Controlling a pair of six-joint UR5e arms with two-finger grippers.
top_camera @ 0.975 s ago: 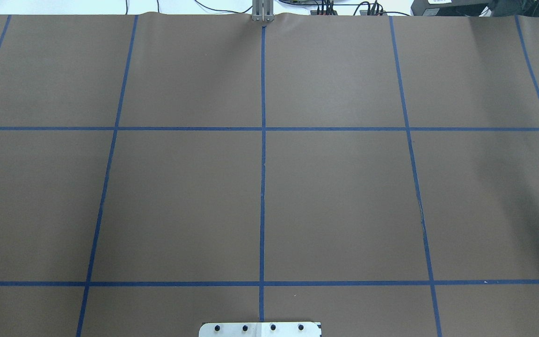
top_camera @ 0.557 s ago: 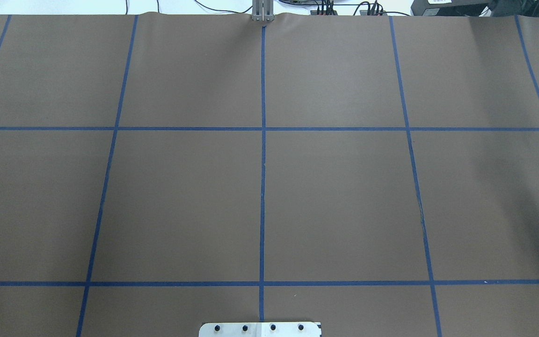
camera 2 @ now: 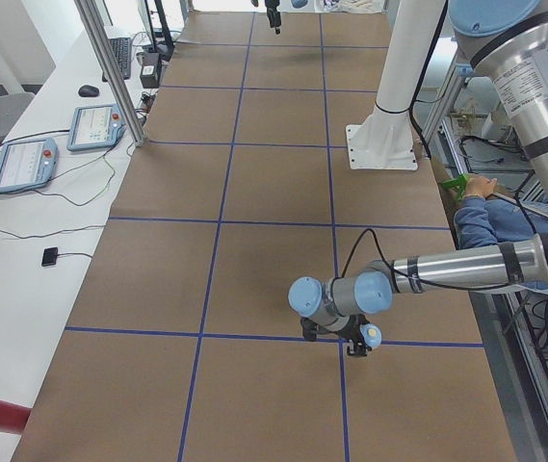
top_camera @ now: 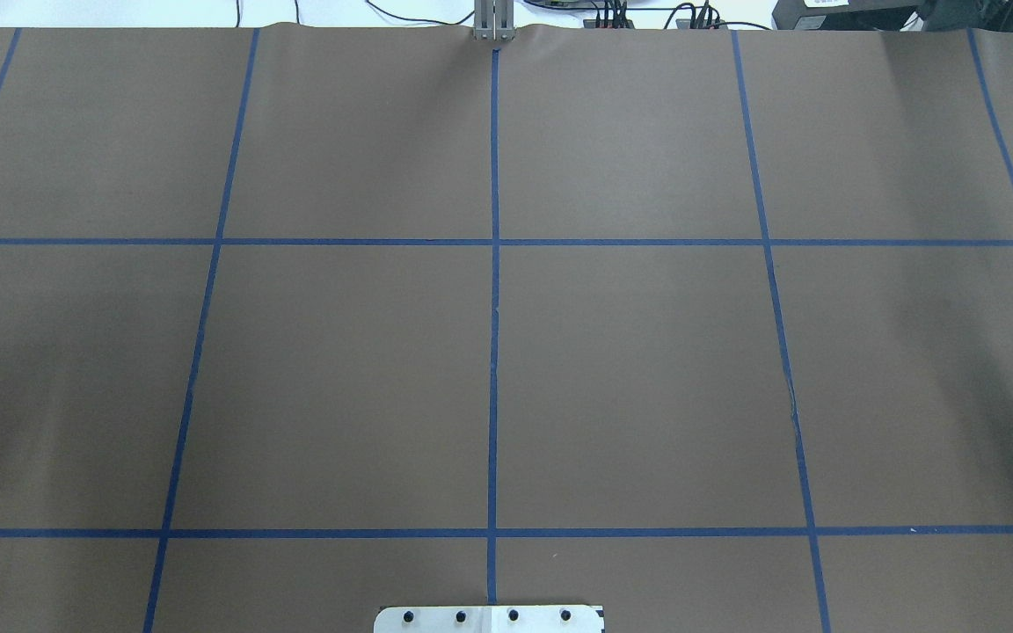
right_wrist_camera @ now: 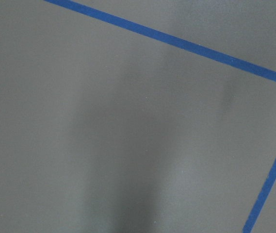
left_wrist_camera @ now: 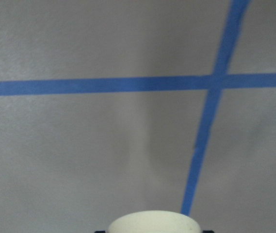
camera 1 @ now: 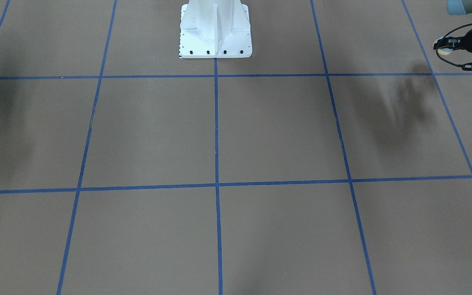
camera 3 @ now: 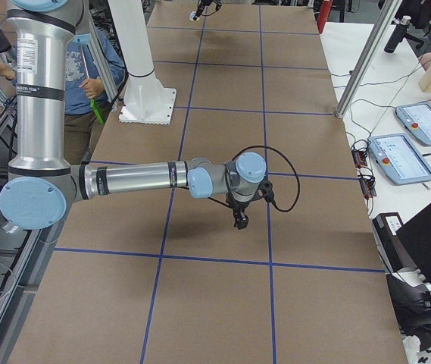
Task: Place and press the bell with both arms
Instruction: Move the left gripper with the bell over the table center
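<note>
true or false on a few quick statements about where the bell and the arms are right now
1. The bell rests on the table in its middle square. False: it is gripped in the left pincer, held above the table near one end.
2. A crossing of blue tape lies on the table below the left pincer. True.
3. The right wrist view shows the bell. False: that view shows only the brown table and blue tape lines.
4. A person in a blue top is beside the table. True.
</note>
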